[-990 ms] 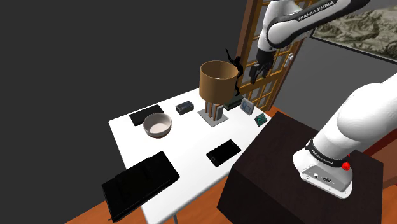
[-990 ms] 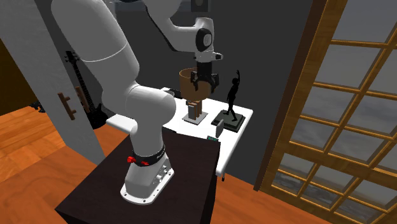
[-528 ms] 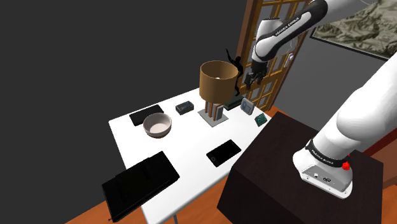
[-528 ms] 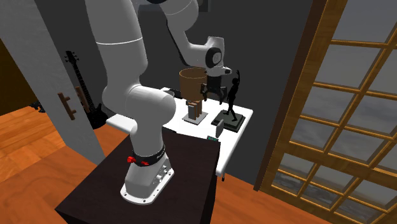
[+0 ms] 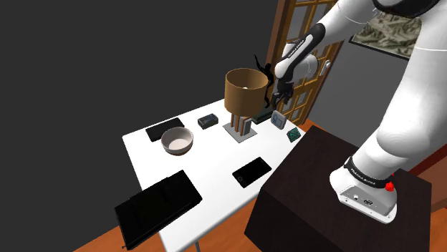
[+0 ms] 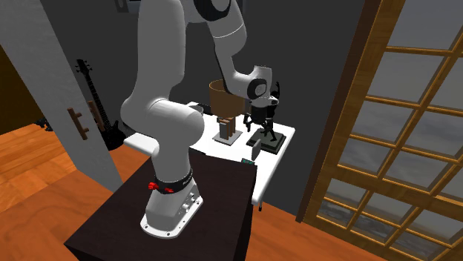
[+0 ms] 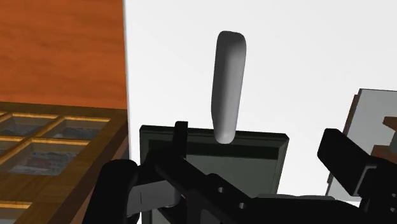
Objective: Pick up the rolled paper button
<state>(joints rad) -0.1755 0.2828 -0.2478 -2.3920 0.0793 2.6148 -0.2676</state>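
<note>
Released, the pincer (image 5: 276,97) hangs with its black fingers apart and nothing clasped between them, low over the far corner of the white tabletop (image 5: 215,161), just beside the brown lamp shade (image 5: 243,89) and close to the black figurine (image 5: 262,66). In the second exterior view the pincer (image 6: 260,120) sits between the shade (image 6: 221,95) and the figurine (image 6: 277,100).

Seen from the wrist, the pincer (image 7: 226,168) looks down on a dark square slab (image 7: 254,162) (the figurine's base, by its look). The rolled paper button (image 7: 229,86), a plain grey rounded roll, stands on its edge on the tabletop (image 7: 305,63) just past that slab. Its near end meets the slab's far rim, well ahead of the fingertips and untouched by them.

Pale lettering runs along the white arm's black strip and on the band at its foot, too small to read. Two greenish tiles (image 5: 285,126) stand near the dark stand (image 5: 315,186). A white bowl (image 5: 177,140) and several flat black slabs (image 5: 157,207) lie further along the tabletop.
</note>
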